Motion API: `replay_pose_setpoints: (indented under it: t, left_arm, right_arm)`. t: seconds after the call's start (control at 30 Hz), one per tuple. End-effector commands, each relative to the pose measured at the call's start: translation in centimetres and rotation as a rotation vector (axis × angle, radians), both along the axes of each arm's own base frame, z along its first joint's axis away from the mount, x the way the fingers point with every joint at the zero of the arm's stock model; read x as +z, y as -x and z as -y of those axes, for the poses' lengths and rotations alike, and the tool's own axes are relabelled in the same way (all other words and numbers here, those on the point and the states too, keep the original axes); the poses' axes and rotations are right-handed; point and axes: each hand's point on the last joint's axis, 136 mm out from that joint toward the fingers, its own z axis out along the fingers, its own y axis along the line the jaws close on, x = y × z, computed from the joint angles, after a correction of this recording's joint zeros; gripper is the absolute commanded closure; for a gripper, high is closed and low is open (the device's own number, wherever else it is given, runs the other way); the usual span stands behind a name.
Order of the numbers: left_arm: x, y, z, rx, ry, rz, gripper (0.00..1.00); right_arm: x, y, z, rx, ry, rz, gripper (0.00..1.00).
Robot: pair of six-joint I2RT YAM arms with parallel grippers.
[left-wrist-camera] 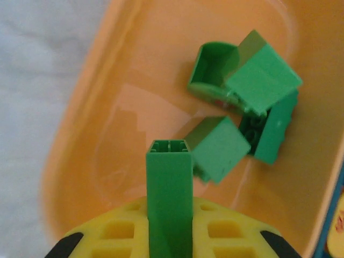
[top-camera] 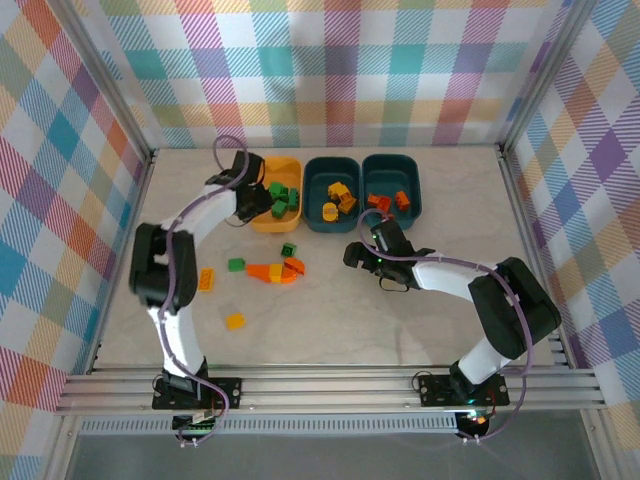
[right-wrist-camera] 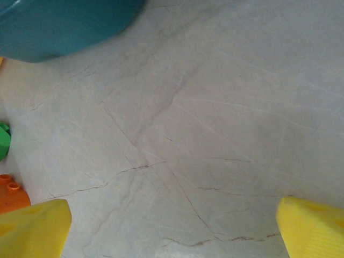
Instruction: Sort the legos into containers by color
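Gripping a green brick (left-wrist-camera: 169, 183) upright between its yellow fingers (left-wrist-camera: 118, 231), the left gripper (top-camera: 247, 196) hangs over the yellow-orange bin (left-wrist-camera: 102, 118). The jaws are pinched narrow on the brick's lower part. Its hollow end pokes out past the fingertips, probably so it can fall free once the grip loosens. Beyond the fingertips and off to their right, a cluster of green bricks (left-wrist-camera: 252, 91) lies tumbled on the bin floor. I take this bin to be the one for green, and the bare floor just ahead of the held brick looks like the landing spot.

The right gripper (right-wrist-camera: 172, 228) has its fingers spread wide over bare table (right-wrist-camera: 226, 107) with nothing between them. Just outside its left finger (right-wrist-camera: 32, 228) sit an orange brick (right-wrist-camera: 11, 196) and the edge of another green one (right-wrist-camera: 3, 141). A teal bin (right-wrist-camera: 59, 27) lies ahead of the fingertips to the left, though I cannot tell which of the two it is.

From above, loose bricks (top-camera: 275, 270) lie scattered between the two grippers. My guess is that the wide stance is ready for a pick, but the fingers would first need to shift toward their left side to straddle anything.
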Motion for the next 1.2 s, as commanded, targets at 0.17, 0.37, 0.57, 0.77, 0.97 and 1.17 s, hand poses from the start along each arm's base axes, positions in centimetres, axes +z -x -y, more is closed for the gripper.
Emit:
replay_pose_setpoints:
  t: [0.17,0.37,0.57,0.77,0.97,1.17]
  left_arm:
    - [3.4,-0.4,2.8,-0.103,0.029,0.050,0.22]
    - [6.6,5.9,0.4,-0.053,0.005,0.157,0.17]
    - [-0.6,13.7,-4.3,0.008,-0.152,-0.014,0.19]
    - [-3.2,14.4,-4.1,-0.055,-0.150,-0.057,0.21]
    - [-3.5,13.4,-5.4,0.004,-0.159,-0.053,0.26]
    - [-5.0,13.2,-7.4,0.056,-0.193,-0.110,0.29]
  right_arm:
    - [1.2,-0.8,-0.2,0.004,0.011,0.042,0.02]
    - [0.8,-0.8,-0.7,0.014,-0.007,0.023,0.02]
    - [0.3,-0.5,-1.3,0.025,-0.035,-0.005,0.02]
    - [0.4,-0.4,-1.8,0.035,-0.056,-0.008,0.02]
    - [0.9,-0.4,-1.5,0.039,-0.048,0.007,0.02]
    - [0.6,-0.3,-2.0,0.054,-0.057,-0.013,0.02]
